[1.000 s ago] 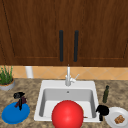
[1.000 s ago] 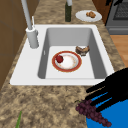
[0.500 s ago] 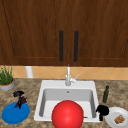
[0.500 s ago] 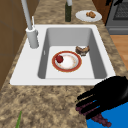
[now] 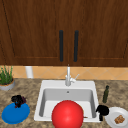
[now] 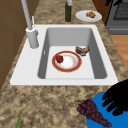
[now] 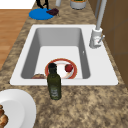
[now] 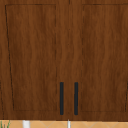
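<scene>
My left hand (image 6: 117, 98) hovers over the blue plate (image 6: 100, 100), fingers loosely spread beside the grapes (image 6: 91, 112), nothing lifted yet.

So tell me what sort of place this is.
A kitchen counter, in a simulator's render: a white inset sink with a grey tap, dark wooden wall cabinets above, and a speckled brown stone worktop bearing a dark green bottle and plates of food.

I see a dark bottle (image 7: 54, 83) on the counter by the sink (image 6: 23, 70), a potted plant (image 5: 6, 78) far left.
</scene>
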{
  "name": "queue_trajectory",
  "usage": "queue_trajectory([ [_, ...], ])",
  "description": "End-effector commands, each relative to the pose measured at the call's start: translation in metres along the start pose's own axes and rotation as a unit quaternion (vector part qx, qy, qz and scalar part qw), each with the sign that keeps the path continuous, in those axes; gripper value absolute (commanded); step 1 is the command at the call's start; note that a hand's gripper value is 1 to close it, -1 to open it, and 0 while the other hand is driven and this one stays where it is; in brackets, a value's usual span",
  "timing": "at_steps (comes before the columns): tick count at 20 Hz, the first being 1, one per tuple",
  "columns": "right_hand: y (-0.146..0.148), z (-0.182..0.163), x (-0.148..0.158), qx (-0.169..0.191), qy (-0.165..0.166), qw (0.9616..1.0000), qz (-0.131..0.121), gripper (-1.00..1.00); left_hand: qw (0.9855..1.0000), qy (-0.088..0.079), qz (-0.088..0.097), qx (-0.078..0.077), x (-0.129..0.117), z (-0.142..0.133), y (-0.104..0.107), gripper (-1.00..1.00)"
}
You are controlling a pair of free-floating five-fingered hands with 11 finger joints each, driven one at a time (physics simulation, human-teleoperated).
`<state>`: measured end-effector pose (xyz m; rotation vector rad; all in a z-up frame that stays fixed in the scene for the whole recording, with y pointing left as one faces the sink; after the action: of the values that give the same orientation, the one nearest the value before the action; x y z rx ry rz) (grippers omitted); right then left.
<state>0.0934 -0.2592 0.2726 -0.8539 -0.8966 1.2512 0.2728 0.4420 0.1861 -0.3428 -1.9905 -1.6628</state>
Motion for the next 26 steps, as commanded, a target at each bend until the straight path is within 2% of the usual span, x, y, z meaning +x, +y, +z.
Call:
queue_trajectory([
  [1,0.0,0.0,0.0,0.0,0.0,1.0,0.0,0.0,0.9999,-0.003,-0.015,0.002,0.016,0.007,-0.013,1.0],
  [5,0.0,0.0,0.0,0.0,0.0,1.0,0.0,0.0,0.9997,-0.002,-0.022,0.01,0.03,0.016,-0.02,1.0],
  [7,0.0,0.0,0.0,0.0,0.0,1.0,0.0,0.0,0.9993,-0.005,-0.034,0.017,0.035,0.019,-0.015,1.0],
  [8,0.0,0.0,0.0,0.0,0.0,1.0,0.0,0.0,0.9994,-0.006,-0.026,0.022,0.037,0.02,-0.007,-1.0],
  [9,0.0,0.0,0.0,0.0,0.0,1.0,0.0,0.0,0.9989,-0.001,-0.023,0.042,0.045,0.023,0.004,-1.0],
  [10,0.0,0.0,0.0,0.0,0.0,1.0,0.0,0.0,0.9989,0.005,-0.017,0.044,0.048,0.025,0.009,-1.0],
  [11,0.0,0.0,0.0,0.0,0.0,1.0,0.0,0.0,0.9989,0.003,-0.015,0.044,0.051,0.026,0.013,-1.0],
  [12,0.0,0.0,0.0,0.0,0.0,1.0,0.0,0.0,0.9988,-0.007,-0.02,0.045,0.051,0.027,0.016,-1.0],
  [14,0.0,0.0,0.0,0.0,0.0,1.0,0.0,0.0,0.9985,-0.016,-0.024,0.046,0.056,0.026,0.022,-1.0],
  [16,0.0,0.0,0.0,0.0,0.0,1.0,0.0,0.0,0.9987,-0.015,-0.028,0.041,0.055,0.023,0.034,-1.0],
  [18,0.0,0.0,0.0,0.0,0.0,1.0,0.0,0.0,0.9993,-0.006,-0.024,0.029,0.048,0.012,0.043,-1.0],
  [20,0.0,0.0,0.0,0.0,0.0,1.0,0.0,0.0,0.9996,-0.001,-0.015,0.024,0.037,0.002,0.048,-1.0],
  [24,0.0,0.0,0.0,0.0,0.0,1.0,0.0,0.0,0.9997,0.003,-0.001,0.025,0.014,-0.013,0.057,-1.0],
  [25,0.0,0.0,0.0,0.0,0.0,1.0,0.0,0.0,0.9994,0.006,0.012,0.033,0.007,-0.014,0.051,-1.0],
  [26,0.0,0.0,0.0,0.0,0.0,1.0,0.0,0.0,0.9991,0.007,0.022,0.035,-0.002,-0.016,0.047,-1.0],
])
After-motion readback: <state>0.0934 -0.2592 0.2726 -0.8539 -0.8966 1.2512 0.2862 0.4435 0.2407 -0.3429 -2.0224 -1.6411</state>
